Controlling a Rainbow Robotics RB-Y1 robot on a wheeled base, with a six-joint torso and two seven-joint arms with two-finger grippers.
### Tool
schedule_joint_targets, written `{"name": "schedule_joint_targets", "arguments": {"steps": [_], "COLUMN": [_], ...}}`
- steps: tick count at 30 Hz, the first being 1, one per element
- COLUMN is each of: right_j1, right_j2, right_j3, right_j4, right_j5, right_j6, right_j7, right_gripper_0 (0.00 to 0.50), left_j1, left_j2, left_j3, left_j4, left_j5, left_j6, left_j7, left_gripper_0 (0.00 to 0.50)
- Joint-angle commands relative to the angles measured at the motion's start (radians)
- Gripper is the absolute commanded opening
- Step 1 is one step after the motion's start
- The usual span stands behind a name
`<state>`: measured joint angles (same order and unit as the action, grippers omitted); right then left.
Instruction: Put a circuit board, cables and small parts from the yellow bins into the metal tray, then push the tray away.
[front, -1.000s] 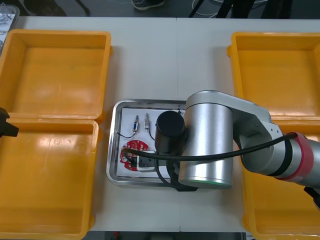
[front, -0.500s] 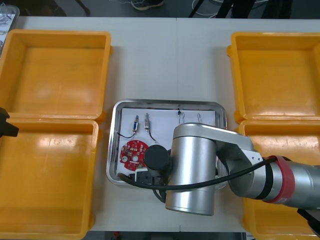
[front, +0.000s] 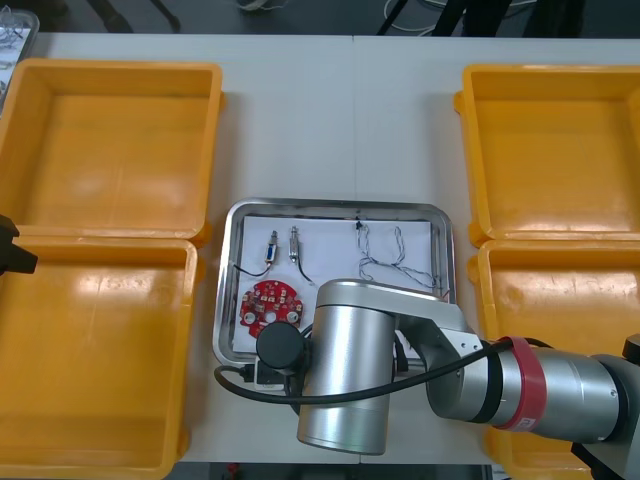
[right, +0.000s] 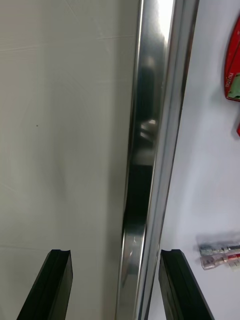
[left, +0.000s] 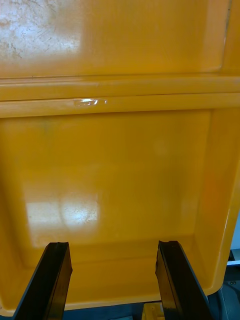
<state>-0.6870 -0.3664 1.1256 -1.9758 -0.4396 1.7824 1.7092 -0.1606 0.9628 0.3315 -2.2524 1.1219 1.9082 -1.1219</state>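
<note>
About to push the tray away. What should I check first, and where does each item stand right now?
1. Round red circuit board lies inside the shiny metal tray: ok.
2. Twisted blue and white cable and small metal parts lie inside the tray: ok.
3. Right end effector is at the tray's near side, open, with one finger on each side of the rim: ok.
4. Firm contact with the rim for pushing: cannot tell.
5. Light table beyond the tray's far rim is bare: ok.
6. Left end effector is open over a yellow bin, away from the tray: ok.
</note>
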Motion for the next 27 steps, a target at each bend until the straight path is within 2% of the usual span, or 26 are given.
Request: {"name": "schedule_joint_targets", "arguments": {"steps": [1,15,16,17,18,20,21,22,24,27], "right_j1": [0.024,0.023,0.024,0.024,0.023,0.023,0.023,0.023,0.021,0.012], "right_j2": [0.034,0.037,0.037,0.035,0.035,0.035,0.035,0.035,0.035,0.035], "right_j3": [0.013,0.014,0.014,0.014,0.014,0.014,0.014,0.014,0.014,0.014], "right_j4": [0.006,0.032,0.032,0.032,0.032,0.032,0.032,0.032,0.032,0.032], "right_j5": [0.028,0.051,0.051,0.051,0.051,0.053,0.053,0.059,0.064,0.065], "right_j6": [-0.023,-0.067,-0.069,-0.070,-0.073,-0.078,-0.078,-0.081,-0.084,-0.084], "right_j7": [0.001,-0.002,-0.003,-0.005,-0.005,-0.007,-0.007,-0.007,-0.007,-0.005], "right_gripper_0": [0.500,0.500,0.484,0.394,0.354,0.193,0.193,0.100,0.035,0.000], "left_j1": [0.016,0.016,0.016,0.016,0.016,0.016,0.016,0.016,0.016,0.016], "left_j2": [0.040,0.040,0.040,0.040,0.040,0.040,0.040,0.040,0.040,0.040], "left_j3": [0.026,0.026,0.026,0.026,0.026,0.026,0.026,0.026,0.026,0.026], "left_j4": [-0.024,-0.024,-0.024,-0.024,-0.024,-0.024,-0.024,-0.024,-0.024,-0.024], "left_j5": [-0.004,-0.004,-0.004,-0.004,-0.004,-0.004,-0.004,-0.004,-0.004,-0.004], "left_j6": [-0.008,-0.008,-0.008,-0.008,-0.008,-0.008,-0.008,-0.008,-0.008,-0.008], "left_j7": [0.019,0.019,0.019,0.019,0.019,0.019,0.019,0.019,0.019,0.019], "left_gripper_0": [0.500,0.500,0.500,0.500,0.500,0.500,0.500,0.500,0.500,0.500]}}
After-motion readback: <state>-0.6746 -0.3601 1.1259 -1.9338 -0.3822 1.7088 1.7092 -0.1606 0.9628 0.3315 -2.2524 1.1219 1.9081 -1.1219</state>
